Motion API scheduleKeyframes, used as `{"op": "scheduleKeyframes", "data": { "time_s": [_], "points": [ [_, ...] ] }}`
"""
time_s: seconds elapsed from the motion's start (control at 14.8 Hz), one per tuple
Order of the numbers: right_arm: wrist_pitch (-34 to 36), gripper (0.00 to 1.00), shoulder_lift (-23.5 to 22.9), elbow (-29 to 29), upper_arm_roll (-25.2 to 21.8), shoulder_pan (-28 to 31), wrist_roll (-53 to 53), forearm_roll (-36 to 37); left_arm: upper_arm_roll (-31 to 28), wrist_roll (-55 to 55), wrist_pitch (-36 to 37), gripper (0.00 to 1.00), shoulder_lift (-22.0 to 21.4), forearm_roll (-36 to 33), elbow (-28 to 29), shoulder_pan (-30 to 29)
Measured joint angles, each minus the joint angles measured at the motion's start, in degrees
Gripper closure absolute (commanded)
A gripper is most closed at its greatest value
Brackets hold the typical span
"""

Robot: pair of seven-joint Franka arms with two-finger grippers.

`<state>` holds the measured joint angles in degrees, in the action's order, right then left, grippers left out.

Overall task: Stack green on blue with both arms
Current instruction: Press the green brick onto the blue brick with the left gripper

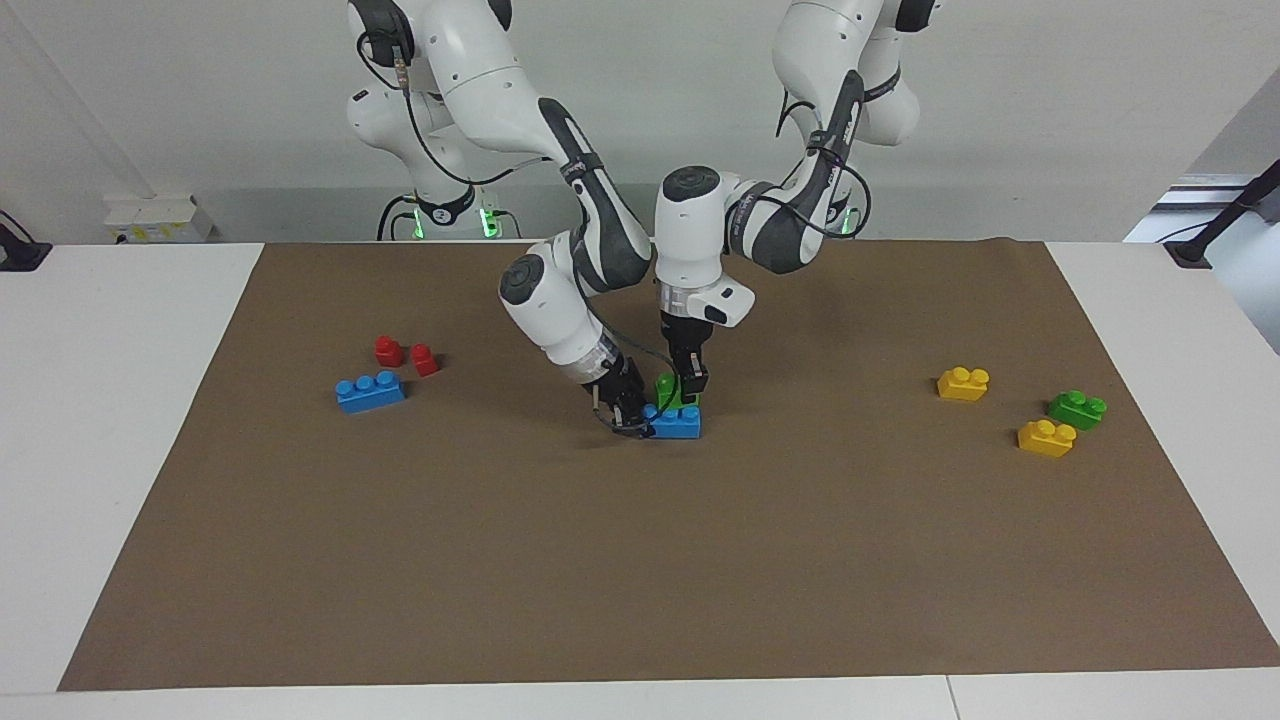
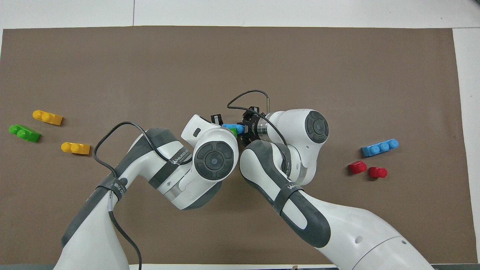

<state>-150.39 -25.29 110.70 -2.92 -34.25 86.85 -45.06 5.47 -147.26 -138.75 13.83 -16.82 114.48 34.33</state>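
Note:
A blue brick lies on the brown mat at mid-table. My right gripper, tilted low, is shut on the brick's end toward the right arm's side. My left gripper points straight down and is shut on a green brick, holding it on or just above the blue brick's studs. In the overhead view the green brick shows over the blue one, between the two wrists; the right gripper is beside it and the left gripper is mostly hidden under its own wrist.
A second blue brick and two red bricks lie toward the right arm's end. Two yellow bricks and a second green brick lie toward the left arm's end.

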Motion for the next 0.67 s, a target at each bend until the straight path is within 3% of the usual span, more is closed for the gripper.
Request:
{"op": "scheduleKeyframes", "data": {
  "time_s": [0.67],
  "points": [
    [-0.1, 1.0, 0.0, 0.1, 0.0, 0.0, 0.0, 0.0, -0.6, -0.1, -1.6, 1.0, 0.6, -2.6, -0.2, -0.1]
  ]
}}
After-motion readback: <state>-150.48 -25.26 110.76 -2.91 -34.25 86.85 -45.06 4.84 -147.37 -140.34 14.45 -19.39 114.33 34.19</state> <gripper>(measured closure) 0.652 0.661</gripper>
